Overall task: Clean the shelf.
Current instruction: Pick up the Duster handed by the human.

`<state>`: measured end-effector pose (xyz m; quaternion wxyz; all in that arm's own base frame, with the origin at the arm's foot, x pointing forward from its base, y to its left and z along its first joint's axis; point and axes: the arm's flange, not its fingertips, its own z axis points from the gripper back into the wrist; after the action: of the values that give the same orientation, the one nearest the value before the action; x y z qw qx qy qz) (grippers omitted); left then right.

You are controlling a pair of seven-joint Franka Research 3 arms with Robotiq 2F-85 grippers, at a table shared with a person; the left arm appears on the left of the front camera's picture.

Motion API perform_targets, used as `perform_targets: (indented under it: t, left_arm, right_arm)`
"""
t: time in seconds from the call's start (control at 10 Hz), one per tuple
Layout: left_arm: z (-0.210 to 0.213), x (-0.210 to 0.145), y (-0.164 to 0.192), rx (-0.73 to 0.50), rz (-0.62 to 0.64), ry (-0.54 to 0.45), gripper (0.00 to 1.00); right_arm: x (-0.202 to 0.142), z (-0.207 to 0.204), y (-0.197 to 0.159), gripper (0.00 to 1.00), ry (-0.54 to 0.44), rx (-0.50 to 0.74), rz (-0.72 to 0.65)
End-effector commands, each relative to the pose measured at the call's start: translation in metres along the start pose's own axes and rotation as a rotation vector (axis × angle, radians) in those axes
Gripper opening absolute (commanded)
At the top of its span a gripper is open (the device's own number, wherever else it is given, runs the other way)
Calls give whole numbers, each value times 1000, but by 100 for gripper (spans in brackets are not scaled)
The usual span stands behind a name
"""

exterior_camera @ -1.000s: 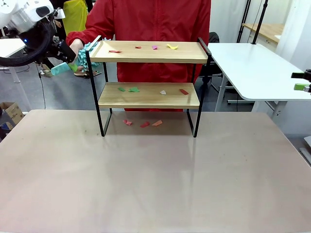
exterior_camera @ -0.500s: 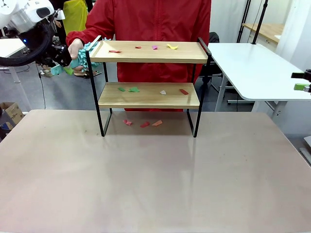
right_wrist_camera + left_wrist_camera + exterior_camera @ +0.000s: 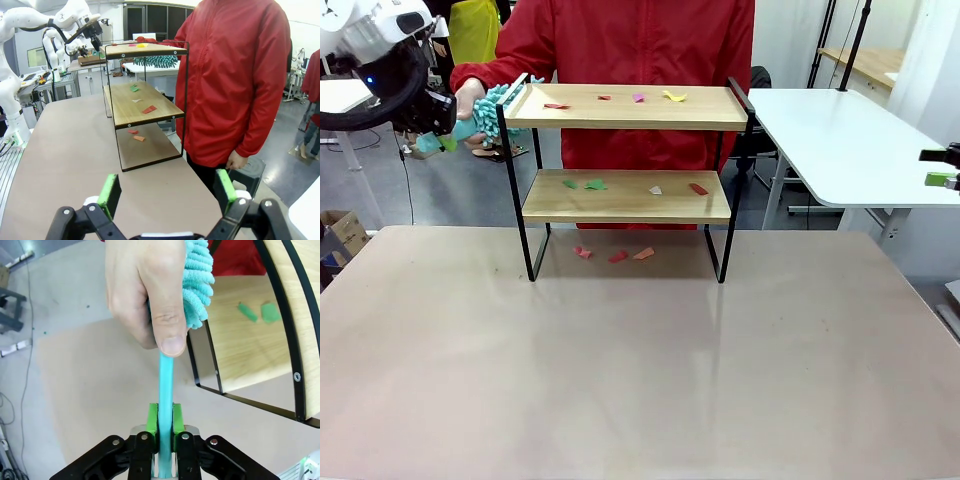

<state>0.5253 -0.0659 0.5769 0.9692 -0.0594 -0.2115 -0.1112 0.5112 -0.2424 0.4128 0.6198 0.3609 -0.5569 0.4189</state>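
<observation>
Left gripper [image 3: 165, 414] pinches the thin handle of the fluffy teal microfibre duster [image 3: 166, 372], person's hand [image 3: 142, 290] holding its head just beside the left end of the two-tier wood-and-black-metal shelf [image 3: 620, 205] far across the table [image 3: 640, 380]; right gripper [image 3: 167, 190] gapes empty, farther off.

Light wooden shelf [image 3: 620, 205] in black frame, teal duster [image 3: 197, 280], red jacket [image 3: 630, 40], black left tool [image 3: 165, 414] with green pads [image 3: 152, 416]

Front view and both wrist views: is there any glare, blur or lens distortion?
Front view: sharp and evenly lit; the table carries a pale sheen with faint reflections of the shelf legs. Left wrist view: the person's hand looms large, being close; the shelf rails bow slightly. Right wrist view: wide-angle stretch makes the shelf lean.
</observation>
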Motion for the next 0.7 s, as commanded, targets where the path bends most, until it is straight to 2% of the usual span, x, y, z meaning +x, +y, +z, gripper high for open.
perform_targets:
  t: [0.0,0.6]
  left_arm:
    - [0,-3,-5,44,48,-14,0]
    - [0,0,-1,7,23,0,0]
  right_arm:
    - [2,-1,1,100,-2,1,3]
    - [2,-1,1,100,-2,1,3]
